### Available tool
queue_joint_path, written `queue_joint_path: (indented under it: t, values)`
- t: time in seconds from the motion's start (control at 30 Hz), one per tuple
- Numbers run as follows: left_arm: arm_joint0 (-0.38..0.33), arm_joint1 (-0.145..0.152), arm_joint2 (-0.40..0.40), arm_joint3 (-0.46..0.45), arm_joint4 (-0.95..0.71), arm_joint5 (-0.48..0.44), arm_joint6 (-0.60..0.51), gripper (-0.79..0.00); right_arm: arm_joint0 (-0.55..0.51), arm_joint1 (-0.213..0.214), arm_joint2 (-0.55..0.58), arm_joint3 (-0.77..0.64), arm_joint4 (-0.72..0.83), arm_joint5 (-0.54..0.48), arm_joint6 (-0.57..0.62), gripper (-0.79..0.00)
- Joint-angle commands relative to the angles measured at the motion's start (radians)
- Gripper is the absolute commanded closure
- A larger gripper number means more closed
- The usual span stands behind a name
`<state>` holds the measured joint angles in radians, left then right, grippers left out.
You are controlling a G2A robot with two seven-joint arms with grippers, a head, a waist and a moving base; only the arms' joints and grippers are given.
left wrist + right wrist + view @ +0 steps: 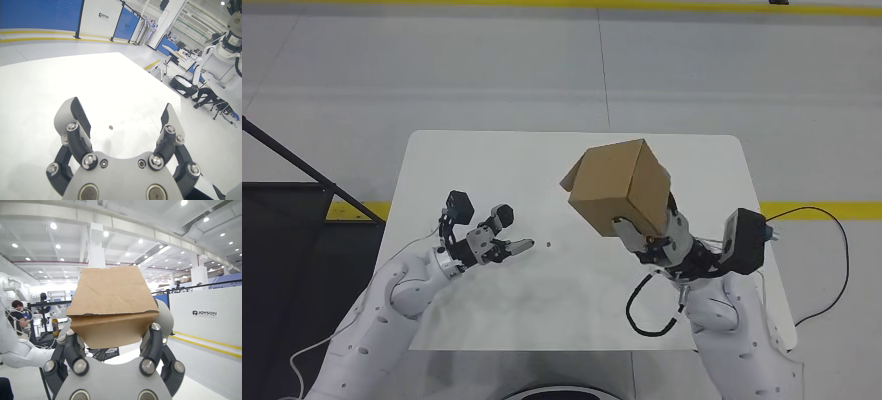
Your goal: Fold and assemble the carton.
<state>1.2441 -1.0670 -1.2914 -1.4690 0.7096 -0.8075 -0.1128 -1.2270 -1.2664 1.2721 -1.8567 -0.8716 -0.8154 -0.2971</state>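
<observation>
The top camera looks down on the table (492,165) from above both arms. The left wrist camera, close behind the left gripper (122,104), faces low across that same table. The right wrist camera tilts up toward the ceiling (132,228), the carton (111,298) close before it and shared with the top view.

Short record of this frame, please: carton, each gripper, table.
carton: brown, folded into a box shape, held clear of the table
right gripper: shut on one end of the carton
left gripper: open, empty, well above the table
table: white; a small brown scrap lies in front of the left gripper
</observation>
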Motion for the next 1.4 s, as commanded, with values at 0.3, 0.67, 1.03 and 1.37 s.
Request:
queue_joint_path:
  t: [0.3, 0.67, 1.03, 1.37]
  values:
    - [-0.003, -0.003, 0.002, 0.009, -0.021, 0.005, 0.005, -0.785, -0.007, 0.009, 0.022, 0.023, -0.017, -0.001, 0.103, 0.000]
    - [0.008, -0.003, -0.017, -0.010, -0.095, 0.041, 0.008, -0.785, -0.028, 0.009, -0.015, 0.158, -0.305, 0.092, 0.067, 0.000]
    - [0.014, -0.006, -0.019, -0.041, -0.139, 0.073, -0.022, -0.785, 0.088, -0.019, -0.172, 0.412, -0.530, 0.317, 0.144, 0.000]
    - [-0.027, -0.014, 0.027, -0.020, -0.125, 0.116, -0.084, -0.785, 0.179, -0.045, -0.261, 0.604, -0.540, 0.333, 0.143, 0.000]
